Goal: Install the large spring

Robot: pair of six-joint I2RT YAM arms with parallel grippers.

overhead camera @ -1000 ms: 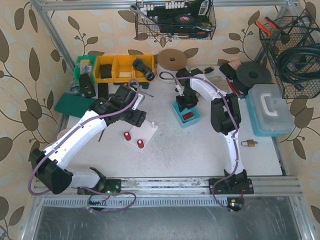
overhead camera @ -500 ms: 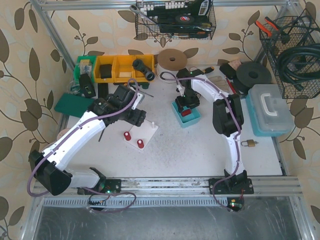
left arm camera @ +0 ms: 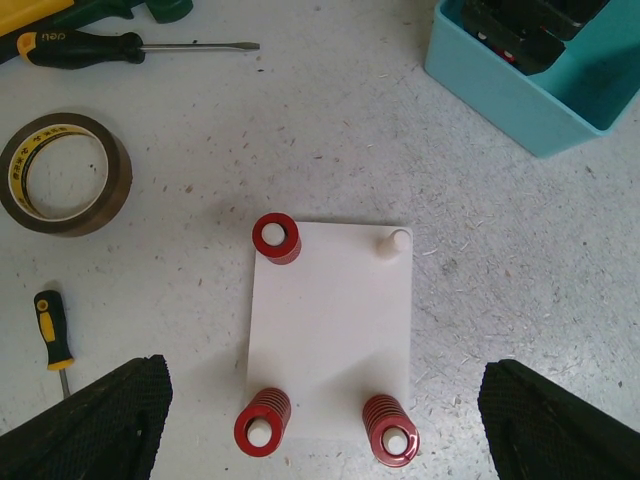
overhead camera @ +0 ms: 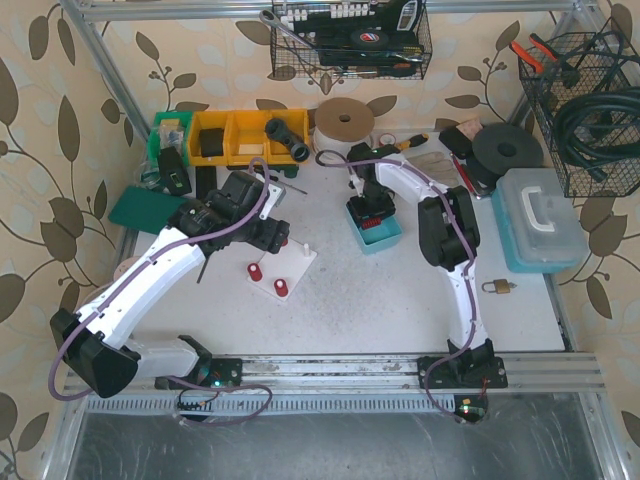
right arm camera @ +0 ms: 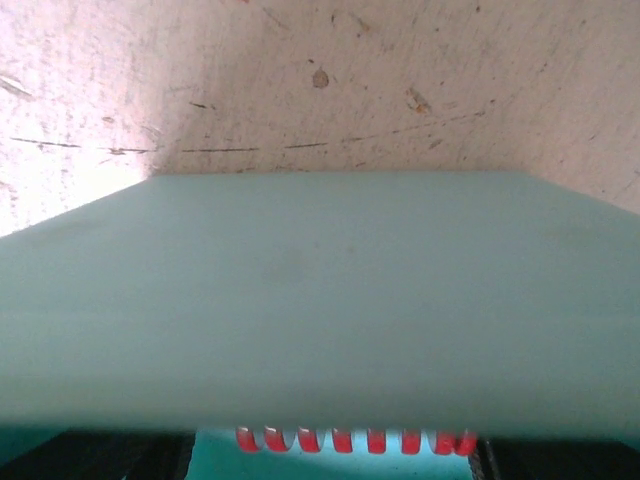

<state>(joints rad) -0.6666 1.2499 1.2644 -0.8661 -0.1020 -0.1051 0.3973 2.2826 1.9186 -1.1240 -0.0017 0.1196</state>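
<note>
A white plate (left arm camera: 330, 320) lies on the table, also visible from the top (overhead camera: 293, 262). It carries three red springs on pegs (left arm camera: 275, 238) (left arm camera: 262, 428) (left arm camera: 390, 442) and one bare peg (left arm camera: 396, 241). My left gripper (left arm camera: 325, 435) hovers above the plate's far edge, open and empty. My right gripper (overhead camera: 366, 214) is down inside the teal bin (overhead camera: 384, 237). In the right wrist view the bin wall (right arm camera: 320, 300) fills the frame. A red spring (right arm camera: 355, 440) lies lengthwise between my widely spread fingers (right arm camera: 100, 458).
A brown tape roll (left arm camera: 62, 172) and two screwdrivers (left arm camera: 130, 45) (left arm camera: 52, 330) lie left of the plate. Yellow bins (overhead camera: 235, 135) stand at the back. A teal toolbox (overhead camera: 540, 220) and a padlock (overhead camera: 497, 287) are on the right.
My right gripper has dropped into the teal bin, with the red spring still seen from above. My left arm has stayed above the plate.
</note>
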